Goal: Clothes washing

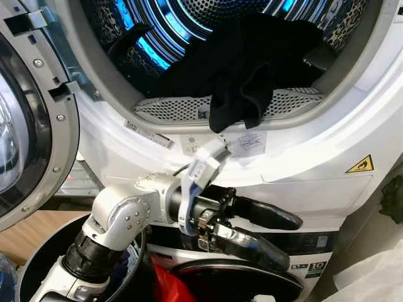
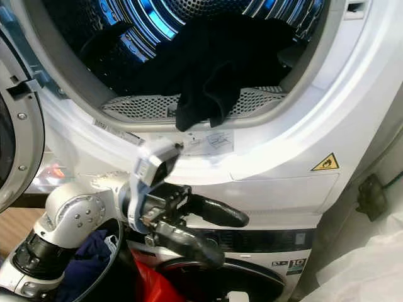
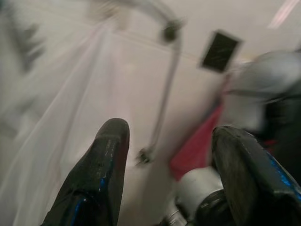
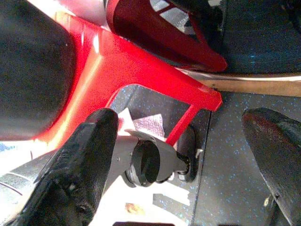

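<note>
Left eye view is showing the white front-loading machine with its round drum opening (image 1: 352, 119) occupying the upper half of the frame. The grey-rimmed round glass door (image 1: 38, 113) is standing open at the left edge. Inside the blue-lit perforated steel drum (image 1: 182, 19), the black crumpled garment (image 1: 242, 63) is lying on the drum floor, with one fold hanging over the grey perforated lip at centre. At lower left, the silver left arm is extending its left gripper (image 1: 280, 236) across the lower machine's front panel, below the opening. Its two long black fingers are spread apart and are holding nothing. In the right wrist view, the right gripper (image 4: 188, 155) is hanging with fingers wide apart, empty, above a red plastic frame (image 4: 141, 70).

Judged step: loading is under way. The next move is calling for lowering the left gripper into the laundry basket below.
</note>
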Controlling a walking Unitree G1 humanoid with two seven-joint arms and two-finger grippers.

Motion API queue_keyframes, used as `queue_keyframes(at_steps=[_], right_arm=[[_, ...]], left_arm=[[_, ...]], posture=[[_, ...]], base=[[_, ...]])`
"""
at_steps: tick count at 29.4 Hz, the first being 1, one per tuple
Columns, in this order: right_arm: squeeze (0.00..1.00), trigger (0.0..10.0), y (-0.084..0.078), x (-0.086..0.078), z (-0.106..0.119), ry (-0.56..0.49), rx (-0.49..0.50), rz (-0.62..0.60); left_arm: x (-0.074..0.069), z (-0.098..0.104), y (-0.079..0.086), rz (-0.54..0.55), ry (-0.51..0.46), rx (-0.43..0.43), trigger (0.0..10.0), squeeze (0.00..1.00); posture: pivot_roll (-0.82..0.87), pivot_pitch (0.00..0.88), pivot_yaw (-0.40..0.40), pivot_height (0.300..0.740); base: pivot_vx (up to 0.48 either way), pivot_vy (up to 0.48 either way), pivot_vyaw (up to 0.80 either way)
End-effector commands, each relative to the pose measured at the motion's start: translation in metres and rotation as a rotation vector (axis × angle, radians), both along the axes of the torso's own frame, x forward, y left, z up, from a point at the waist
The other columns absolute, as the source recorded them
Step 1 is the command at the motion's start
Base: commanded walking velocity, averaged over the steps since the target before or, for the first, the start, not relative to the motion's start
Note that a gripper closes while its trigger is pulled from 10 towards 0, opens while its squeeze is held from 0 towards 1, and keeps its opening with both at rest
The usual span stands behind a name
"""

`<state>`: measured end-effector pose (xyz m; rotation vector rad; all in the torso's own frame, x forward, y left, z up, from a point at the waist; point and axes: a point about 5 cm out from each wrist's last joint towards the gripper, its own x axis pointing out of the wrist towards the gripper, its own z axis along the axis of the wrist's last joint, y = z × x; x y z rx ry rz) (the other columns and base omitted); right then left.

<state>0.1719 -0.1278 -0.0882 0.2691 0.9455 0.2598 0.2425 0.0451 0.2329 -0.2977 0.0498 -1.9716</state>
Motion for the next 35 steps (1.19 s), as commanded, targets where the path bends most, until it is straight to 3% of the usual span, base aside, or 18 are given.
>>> queue_keyframes(at_steps=[1, 4, 5, 7, 10, 12, 13, 16, 17, 21, 24, 29, 33, 35], right_arm=[[0.00, 10.0, 0.006, -0.003, -0.001, 0.008, 0.021, -0.002], [0.00, 10.0, 0.007, -0.006, -0.002, 0.014, 0.021, 0.000], [0.00, 10.0, 0.007, -0.006, -0.002, 0.014, 0.021, 0.000], [0.00, 10.0, 0.007, -0.006, -0.002, 0.016, 0.024, -0.002], [0.00, 10.0, 0.008, -0.007, -0.003, 0.017, 0.023, 0.001], [0.00, 10.0, 0.008, -0.007, -0.003, 0.018, 0.022, 0.003], [0.00, 10.0, 0.008, -0.007, -0.003, 0.018, 0.022, 0.003], [0.00, 10.0, 0.009, -0.008, -0.003, 0.023, 0.017, 0.000], [0.00, 10.0, 0.009, -0.008, -0.003, 0.023, 0.017, 0.000], [0.00, 10.0, 0.008, -0.008, -0.004, 0.031, 0.006, -0.005], [0.00, 10.0, 0.007, -0.008, -0.004, 0.034, 0.004, -0.008], [0.00, 10.0, 0.008, -0.008, -0.004, 0.035, 0.004, -0.009], [0.00, 10.0, 0.008, -0.010, -0.004, 0.043, 0.004, -0.014], [0.00, 10.0, 0.007, -0.010, -0.005, 0.047, 0.002, -0.014]], left_arm=[[0.002, -0.025, 0.001, 0.089, 0.030, 0.088, 10.0, 0.00], [0.003, -0.050, 0.004, 0.193, 0.068, 0.154, 10.0, 0.00], [0.003, -0.050, 0.004, 0.193, 0.068, 0.154, 10.0, 0.00], [-0.001, -0.073, 0.007, 0.285, 0.107, 0.218, 10.0, 0.00], [-0.002, -0.078, 0.008, 0.308, 0.112, 0.234, 10.0, 0.00], [-0.001, -0.091, 0.010, 0.420, 0.133, 0.260, 10.0, 0.00], [-0.001, -0.091, 0.010, 0.420, 0.133, 0.260, 10.0, 0.00], [0.012, -0.107, 0.019, 0.740, 0.121, 0.315, 10.0, 0.00], [0.012, -0.107, 0.019, 0.740, 0.121, 0.315, 10.0, 0.00], [0.020, -0.116, 0.045, 1.065, 0.072, 0.443, 10.0, 0.00], [0.016, -0.129, 0.062, 1.168, 0.069, 0.566, 10.0, 0.00], [0.013, -0.136, 0.075, 1.240, 0.097, 0.596, 10.0, 0.00], [0.011, -0.133, 0.113, 1.577, 0.069, 0.639, 10.0, 0.00], [0.011, -0.127, 0.124, 1.667, -0.002, 0.641, 10.0, 0.00]], posture=[[0.05, 0.000, 0.178, 0.740], [0.05, 0.000, 0.185, 0.740], [0.05, 0.000, 0.185, 0.740], [0.05, 0.000, 0.189, 0.740], [0.05, 0.000, 0.190, 0.740], [0.05, 0.000, 0.193, 0.740], [0.05, 0.000, 0.193, 0.740], [0.05, 0.000, 0.193, 0.740], [0.05, 0.000, 0.193, 0.740], [0.06, 0.000, 0.196, 0.740], [0.06, 0.000, 0.200, 0.740], [0.06, 0.000, 0.199, 0.740], [0.06, 0.000, 0.200, 0.740], [0.06, 0.000, 0.200, 0.740]], base=[[0.000, 0.000, 0.00], [0.000, 0.000, 0.00], [0.000, 0.000, 0.00], [0.000, 0.000, 0.00], [0.000, 0.000, 0.00], [0.000, 0.000, 0.00], [0.000, 0.000, 0.00], [0.000, 0.000, 0.00], [0.000, 0.000, 0.00], [0.000, 0.000, 0.00], [0.000, 0.000, 0.00], [0.000, 0.000, 0.00], [0.000, 0.000, 0.00], [0.000, 0.000, 0.00]])
